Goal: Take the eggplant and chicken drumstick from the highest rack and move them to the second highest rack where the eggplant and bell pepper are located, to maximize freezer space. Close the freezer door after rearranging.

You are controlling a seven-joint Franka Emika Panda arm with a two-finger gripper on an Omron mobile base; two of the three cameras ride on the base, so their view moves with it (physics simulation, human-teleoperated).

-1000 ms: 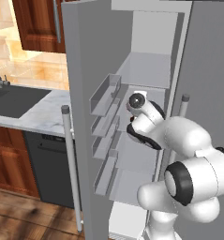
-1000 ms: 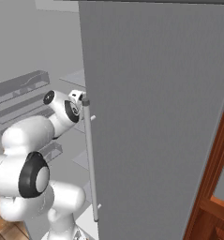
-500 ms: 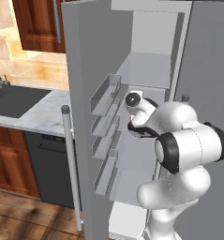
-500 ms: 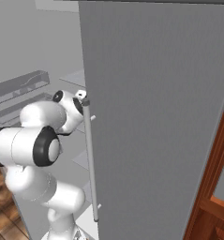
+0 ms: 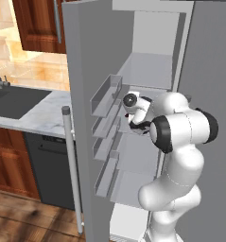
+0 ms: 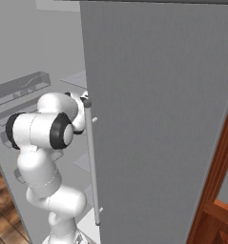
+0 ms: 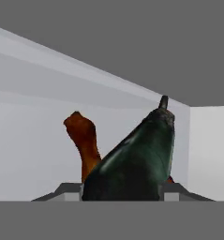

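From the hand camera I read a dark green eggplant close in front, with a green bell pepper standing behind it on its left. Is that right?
Not quite. The dark green eggplant is close in front, but what stands behind it on its left is a reddish-brown chicken drumstick, not a green bell pepper. The hand view shows both against the pale grey freezer wall.

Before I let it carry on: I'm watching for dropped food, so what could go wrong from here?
The eggplant sits right at the pincer, but the hand view does not show the grip, so it might slip. The chicken drumstick stands close behind and could get knocked. The arm reaches deep between freezer door and shelves.
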